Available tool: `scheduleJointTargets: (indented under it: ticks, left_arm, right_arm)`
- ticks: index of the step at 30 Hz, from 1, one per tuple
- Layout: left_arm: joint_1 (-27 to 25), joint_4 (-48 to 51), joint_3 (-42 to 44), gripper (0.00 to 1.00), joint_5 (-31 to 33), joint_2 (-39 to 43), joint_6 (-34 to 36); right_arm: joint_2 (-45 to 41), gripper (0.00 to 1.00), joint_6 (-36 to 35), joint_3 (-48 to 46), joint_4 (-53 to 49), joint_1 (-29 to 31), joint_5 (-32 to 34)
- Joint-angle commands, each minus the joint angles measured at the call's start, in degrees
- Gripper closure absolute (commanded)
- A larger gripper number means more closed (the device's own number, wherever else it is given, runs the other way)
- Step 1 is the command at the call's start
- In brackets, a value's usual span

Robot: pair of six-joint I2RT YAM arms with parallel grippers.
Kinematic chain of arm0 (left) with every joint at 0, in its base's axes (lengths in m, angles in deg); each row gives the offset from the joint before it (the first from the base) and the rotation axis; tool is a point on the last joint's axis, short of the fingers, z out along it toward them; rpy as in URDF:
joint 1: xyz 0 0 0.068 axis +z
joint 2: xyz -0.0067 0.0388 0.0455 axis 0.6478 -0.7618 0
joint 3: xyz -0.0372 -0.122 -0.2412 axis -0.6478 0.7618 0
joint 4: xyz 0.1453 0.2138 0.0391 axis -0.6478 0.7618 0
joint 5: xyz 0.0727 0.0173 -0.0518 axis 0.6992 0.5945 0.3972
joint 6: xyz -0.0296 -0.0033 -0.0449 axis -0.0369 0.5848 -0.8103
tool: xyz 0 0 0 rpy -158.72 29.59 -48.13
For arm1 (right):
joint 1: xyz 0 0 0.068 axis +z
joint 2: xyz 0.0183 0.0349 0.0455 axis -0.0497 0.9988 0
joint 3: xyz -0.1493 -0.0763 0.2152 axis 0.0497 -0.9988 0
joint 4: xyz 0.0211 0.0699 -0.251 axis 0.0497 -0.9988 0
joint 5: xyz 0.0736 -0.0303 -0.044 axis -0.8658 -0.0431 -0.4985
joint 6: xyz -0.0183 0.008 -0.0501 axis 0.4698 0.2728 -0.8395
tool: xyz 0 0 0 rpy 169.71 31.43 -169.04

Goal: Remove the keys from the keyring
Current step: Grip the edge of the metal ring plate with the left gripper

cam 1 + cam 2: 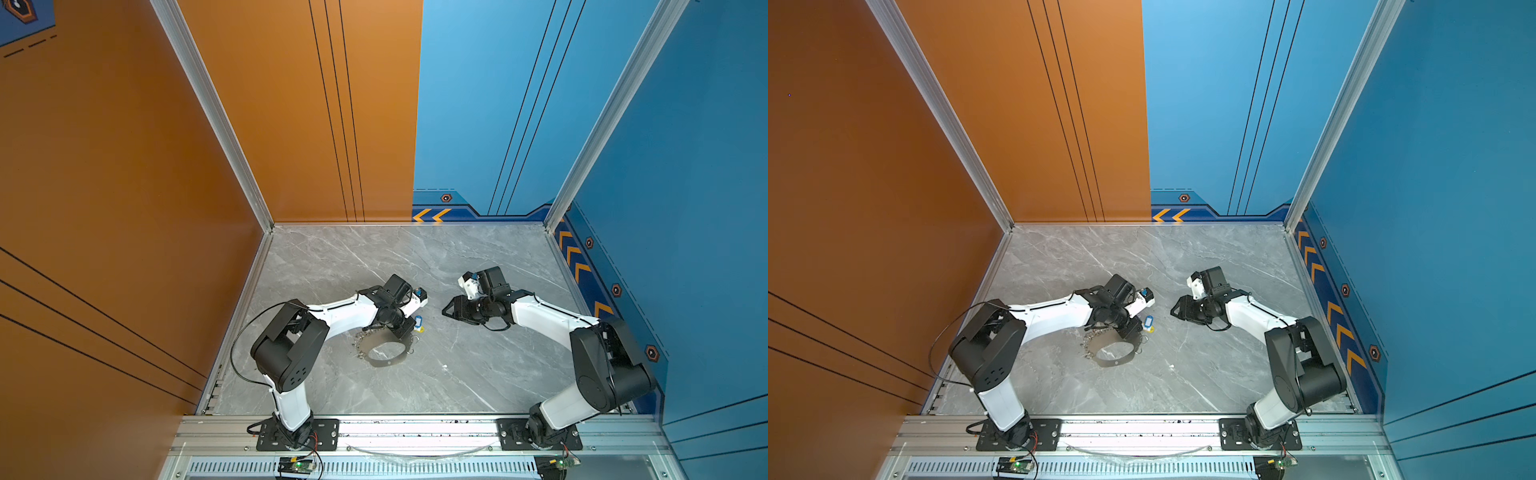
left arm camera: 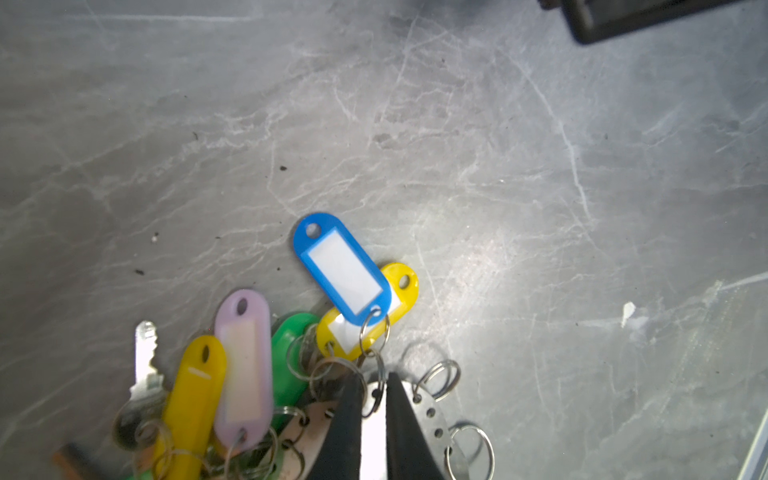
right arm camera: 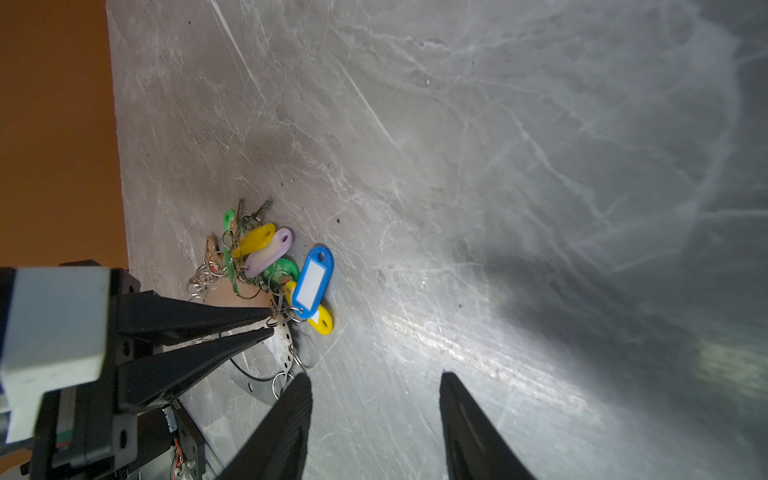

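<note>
Keyring (image 1: 384,360) lay on the worktop (image 1: 478,374), left of centre. Keys (image 2: 232,374) were bunched at its far edge with their coloured tags fanned out. The blue tag (image 2: 343,266) lay on top of a yellow tag (image 2: 405,282), clear of the rest.

Left pincer (image 2: 374,376) had its jaws almost together. By the look of it, it was about to close at the hoop's rim, right on the split ring (image 2: 374,332) that carries the blue tag. Right pincer (image 3: 374,375) was open and empty, hovering near the tags without touching them.

My read: left was the anchor, right does the pulling. To do it well:
- pin the hoop flat and firm
- take the blue tag by its free end
- wind the split ring out through the rim hole, no yanking

Risk: the hoop slips, or neighbouring rings snag and drag the whole bunch.
</note>
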Motion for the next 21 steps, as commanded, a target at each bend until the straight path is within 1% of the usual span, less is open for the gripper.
scheduleJointTargets:
  ticks: [1, 5, 7, 12, 18, 21]
  left_arm:
    - [-0.56, 1.22, 0.17, 0.86, -0.48, -0.12, 1.11]
    - [-0.56, 1.19, 0.69, 0.87, 0.85, -0.23, 1.25]
    - [-0.38, 1.22, 0.73, 0.90, 1.06, -0.13, 1.23]
    - [-0.40, 1.25, 0.51, 0.90, 1.14, -0.40, 1.19]
    - [-0.31, 1.25, 1.05, 0.99, 1.46, 0.24, 1.22]
    - [-0.33, 1.17, 1.23, 1.00, 1.28, 1.47, 1.21]
  right_arm:
    - [0.50, 0.48, 1.23, -0.37, 0.27, 0.20, -0.31]
    - [0.31, 0.48, 1.18, -0.37, 0.18, 0.29, -0.06]
    - [0.52, 0.48, 1.23, -0.28, 0.27, 0.36, -0.05]
    - [0.60, 0.48, 1.18, -0.28, 0.28, 0.48, 0.00]
    - [0.56, 0.48, 1.28, -0.28, 0.29, 0.56, 0.13]
    - [0.90, 0.48, 1.44, -0.01, 0.30, 0.75, 0.15]
